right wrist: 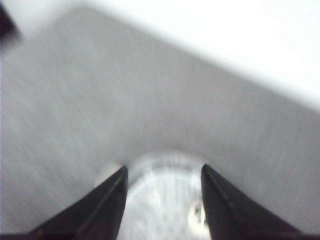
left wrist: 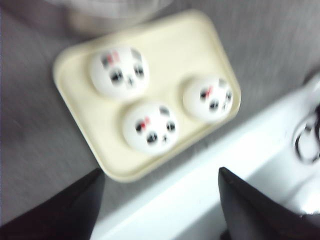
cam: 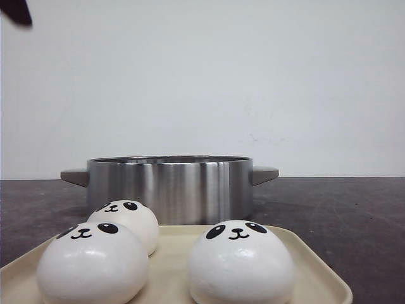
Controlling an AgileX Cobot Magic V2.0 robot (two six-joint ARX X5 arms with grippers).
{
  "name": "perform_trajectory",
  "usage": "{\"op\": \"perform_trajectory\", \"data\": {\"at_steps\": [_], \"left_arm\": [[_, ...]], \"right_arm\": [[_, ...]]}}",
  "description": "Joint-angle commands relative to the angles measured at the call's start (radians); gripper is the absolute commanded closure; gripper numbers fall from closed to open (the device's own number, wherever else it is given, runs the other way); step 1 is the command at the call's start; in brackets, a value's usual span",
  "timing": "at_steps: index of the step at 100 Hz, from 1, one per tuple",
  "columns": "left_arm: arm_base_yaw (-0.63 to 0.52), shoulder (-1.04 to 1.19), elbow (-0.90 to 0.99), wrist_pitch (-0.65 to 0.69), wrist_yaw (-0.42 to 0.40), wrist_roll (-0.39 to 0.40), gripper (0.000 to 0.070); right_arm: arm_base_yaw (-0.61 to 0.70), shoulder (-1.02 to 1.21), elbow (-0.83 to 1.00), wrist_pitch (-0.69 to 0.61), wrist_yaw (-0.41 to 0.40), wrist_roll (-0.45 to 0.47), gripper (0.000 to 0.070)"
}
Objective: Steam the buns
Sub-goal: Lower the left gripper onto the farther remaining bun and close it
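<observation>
Three white panda-faced buns lie on a cream tray [cam: 310, 259]: one front left [cam: 92, 263], one behind it [cam: 126, 221], one at the right [cam: 240, 263]. The blurred left wrist view shows the same buns [left wrist: 120, 71], [left wrist: 150, 126], [left wrist: 207, 99] from high above. My left gripper [left wrist: 161, 171] is open and empty, well above the tray's near edge. My right gripper [right wrist: 164, 168] is open, high over the steel pot [right wrist: 165, 200]. A small white shape with dark marks [right wrist: 199, 215] lies inside the pot, seemingly a bun.
The steel pot [cam: 171, 187] with two side handles stands right behind the tray on the dark table [cam: 342, 209]. A white ledge [left wrist: 210, 165] runs along the table's near edge. A dark piece of an arm [cam: 16, 11] shows in the upper left corner.
</observation>
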Motion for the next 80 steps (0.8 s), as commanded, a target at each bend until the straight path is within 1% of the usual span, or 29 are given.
{"op": "perform_trajectory", "data": {"at_steps": [1,9,18,22,33,39,45,53,65,80], "left_arm": [[-0.043,0.030,-0.001,0.040,-0.015,-0.050,0.0264],[-0.103,0.082,-0.019,0.094,-0.043,-0.074,0.0263],[-0.167,0.162,-0.020,0.141,-0.095,-0.079,0.0246],[-0.185,0.199,-0.020,0.167,-0.124,-0.081,0.0205],[-0.205,0.299,-0.020,0.242,-0.189,-0.098,0.0057],[-0.206,0.352,-0.020,0.275,-0.192,-0.097,0.0031],[-0.206,0.403,-0.020,0.304,-0.192,-0.097,0.0027],[-0.205,0.465,-0.020,0.338,-0.202,-0.102,0.0028],[-0.205,0.536,-0.020,0.397,-0.246,-0.147,0.0028],[-0.205,0.597,-0.020,0.451,-0.276,-0.195,0.0028]], "right_arm": [[0.042,-0.037,0.022,-0.021,0.060,-0.056,0.0423],[0.087,-0.117,0.022,-0.066,0.122,-0.058,0.0422],[0.119,-0.201,0.022,-0.136,0.174,-0.031,0.0422],[0.130,-0.236,0.022,-0.171,0.183,-0.017,0.0422],[0.148,-0.320,0.022,-0.249,0.202,0.031,0.0423],[0.153,-0.361,0.022,-0.274,0.221,0.054,0.0423],[0.153,-0.399,0.022,-0.289,0.236,0.070,0.0423],[0.153,-0.439,0.022,-0.294,0.236,0.078,0.0423],[0.153,-0.481,0.022,-0.301,0.236,0.095,0.0423],[0.153,-0.504,0.022,-0.342,0.236,0.117,0.0423]]}}
